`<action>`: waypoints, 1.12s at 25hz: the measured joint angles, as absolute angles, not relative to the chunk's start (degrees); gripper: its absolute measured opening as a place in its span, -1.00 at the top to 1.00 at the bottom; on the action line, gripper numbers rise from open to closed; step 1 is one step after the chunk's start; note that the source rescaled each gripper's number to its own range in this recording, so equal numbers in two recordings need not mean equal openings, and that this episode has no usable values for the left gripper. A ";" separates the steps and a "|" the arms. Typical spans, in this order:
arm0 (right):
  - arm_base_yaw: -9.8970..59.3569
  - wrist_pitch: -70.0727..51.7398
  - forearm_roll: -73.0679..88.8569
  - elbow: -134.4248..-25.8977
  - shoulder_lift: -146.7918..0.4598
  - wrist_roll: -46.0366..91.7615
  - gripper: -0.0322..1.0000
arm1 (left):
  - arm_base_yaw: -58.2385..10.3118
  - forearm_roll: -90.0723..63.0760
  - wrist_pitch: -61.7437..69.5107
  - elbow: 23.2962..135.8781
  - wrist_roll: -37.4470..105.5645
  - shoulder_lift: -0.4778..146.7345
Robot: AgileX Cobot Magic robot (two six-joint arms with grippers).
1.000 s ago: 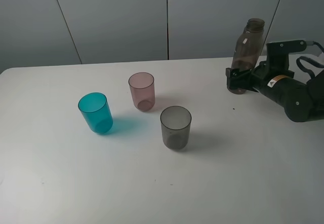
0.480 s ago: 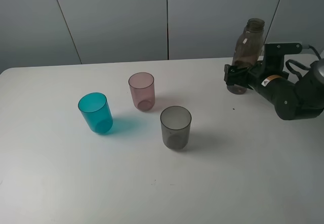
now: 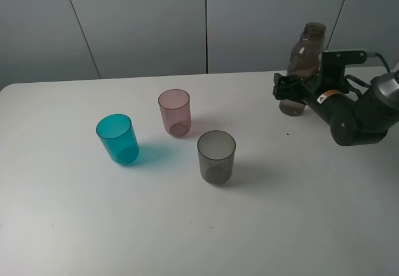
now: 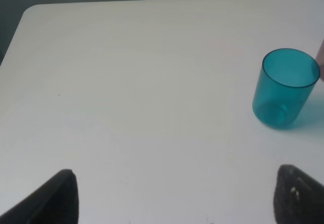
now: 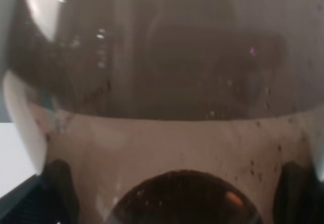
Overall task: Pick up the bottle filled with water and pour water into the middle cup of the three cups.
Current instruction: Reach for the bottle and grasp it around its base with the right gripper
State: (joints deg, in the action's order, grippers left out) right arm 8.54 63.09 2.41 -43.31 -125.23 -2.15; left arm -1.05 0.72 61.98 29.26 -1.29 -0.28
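Moving level, the right gripper (image 3: 292, 91) now straddles the bottle (image 3: 307, 55), jaws spread, by the table's (image 3: 249, 84) far edge; the middle cup (image 3: 174, 111) stands well apart across open tabletop. Left gripper (image 4: 177, 196) spread.

Black rounded arm (image 3: 358, 117), black right gripper (image 3: 290, 91), yellow label (image 3: 324, 98)

Exterior high: from above the near side, facing far across the whole table (image 3: 62, 226).
Left wrist: low, left side; shares the teal cup (image 4: 286, 90) with exterior high.
Right wrist: very close on the bottle (image 5: 162, 82).
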 joint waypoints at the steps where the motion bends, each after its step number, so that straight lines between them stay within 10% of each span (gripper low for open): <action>1: 8.54 63.13 2.41 -43.57 -125.23 -2.03 -1.00 | -1.05 0.72 61.98 29.26 -1.29 -0.28; 28: 8.00 63.56 1.09 -44.46 -125.24 -1.68 -1.00 | -1.05 0.72 61.98 29.26 -1.29 -0.28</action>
